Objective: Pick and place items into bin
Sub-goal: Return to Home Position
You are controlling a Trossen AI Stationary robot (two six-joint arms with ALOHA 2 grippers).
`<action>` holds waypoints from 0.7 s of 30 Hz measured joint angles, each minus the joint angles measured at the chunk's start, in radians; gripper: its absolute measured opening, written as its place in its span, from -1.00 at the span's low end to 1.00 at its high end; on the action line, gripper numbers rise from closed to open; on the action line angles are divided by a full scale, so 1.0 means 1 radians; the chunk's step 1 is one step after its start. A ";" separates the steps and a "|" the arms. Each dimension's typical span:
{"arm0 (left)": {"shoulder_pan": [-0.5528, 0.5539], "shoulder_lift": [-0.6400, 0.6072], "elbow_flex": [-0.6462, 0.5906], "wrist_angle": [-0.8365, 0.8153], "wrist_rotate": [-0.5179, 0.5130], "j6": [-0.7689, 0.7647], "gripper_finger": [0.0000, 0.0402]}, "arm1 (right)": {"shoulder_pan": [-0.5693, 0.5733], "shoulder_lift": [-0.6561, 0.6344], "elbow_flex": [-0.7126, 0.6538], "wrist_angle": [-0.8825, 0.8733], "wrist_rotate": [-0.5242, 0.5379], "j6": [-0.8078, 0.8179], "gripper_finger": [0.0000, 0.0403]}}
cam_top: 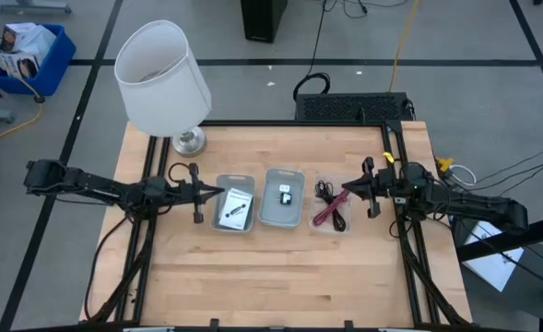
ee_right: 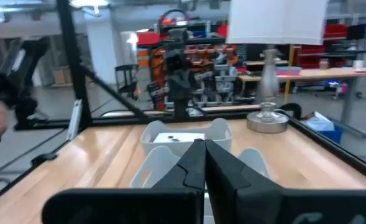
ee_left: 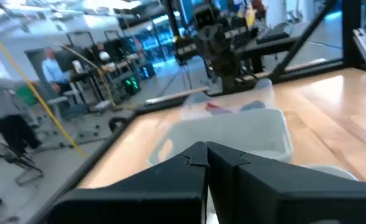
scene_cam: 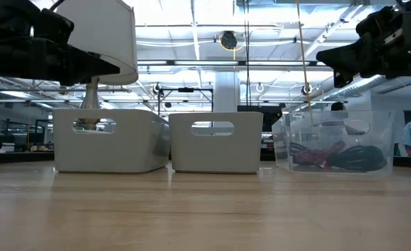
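Three small bins stand in a row mid-table. The left grey bin [cam_top: 219, 215] holds a white packet [cam_top: 239, 197]. The middle grey bin [cam_top: 265, 216] holds small black and white pieces [cam_top: 285, 194]. The clear bin [scene_cam: 331, 132] holds the red-and-black cable bundle [cam_top: 329, 210]. My left gripper [cam_top: 220, 193] is shut and hovers just left of the left bin, above table height. My right gripper [cam_top: 345, 190] is shut and hovers over the clear bin's right edge. Neither holds anything.
A big white lamp [cam_top: 163, 78] stands on its metal base [cam_top: 189, 140] at the table's far left corner. Black frame rails run along the table's left and right sides. Bare wood lies between the bins and the near edge. People show in the room beyond.
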 joint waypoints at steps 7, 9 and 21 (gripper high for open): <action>-0.046 -0.149 0.001 -0.047 -0.119 0.022 -1.00 | -0.075 -0.025 -0.001 0.010 -0.112 0.068 -1.00; -0.094 -0.226 0.001 -0.146 -0.211 0.056 -1.00 | -0.087 -0.047 -0.002 0.006 -0.135 0.094 -1.00; -0.309 -0.665 0.001 -0.624 -0.438 0.048 -1.00 | -0.115 -0.222 -0.003 -0.162 -0.102 0.118 -1.00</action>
